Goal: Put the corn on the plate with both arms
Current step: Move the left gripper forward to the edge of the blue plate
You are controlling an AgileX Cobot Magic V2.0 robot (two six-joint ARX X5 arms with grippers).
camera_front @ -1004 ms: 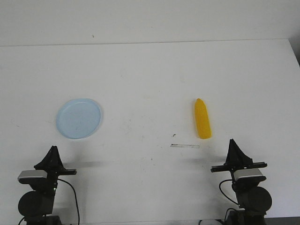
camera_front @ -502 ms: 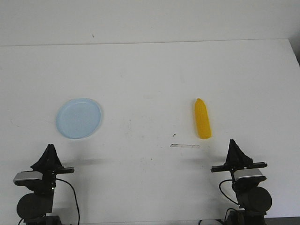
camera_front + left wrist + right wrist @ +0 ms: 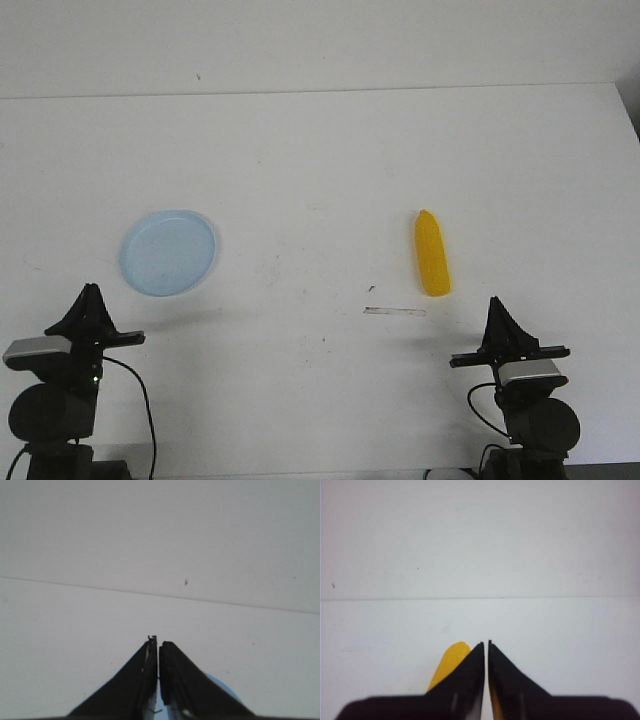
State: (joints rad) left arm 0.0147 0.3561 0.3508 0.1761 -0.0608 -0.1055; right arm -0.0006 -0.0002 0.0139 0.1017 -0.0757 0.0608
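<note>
The yellow corn (image 3: pixel 432 254) lies on the white table right of centre, pointed end away from me. The pale blue plate (image 3: pixel 168 252) lies left of centre, with nothing on it. My left gripper (image 3: pixel 89 291) is shut and empty, near the front left, just short of the plate; its wrist view (image 3: pixel 158 640) shows a sliver of the plate (image 3: pixel 225 692) behind the fingers. My right gripper (image 3: pixel 495 302) is shut and empty, near the front right, short of the corn and slightly right of it; its wrist view (image 3: pixel 486 643) shows the corn (image 3: pixel 451 662) partly hidden by the fingers.
A short thin grey mark (image 3: pixel 395 311) lies on the table just in front of the corn. The table's far edge (image 3: pixel 320 92) meets a plain white wall.
My left arm has swung to the left and slightly up in the front view, its gripper still shut. The right arm, corn and plate have not moved.
</note>
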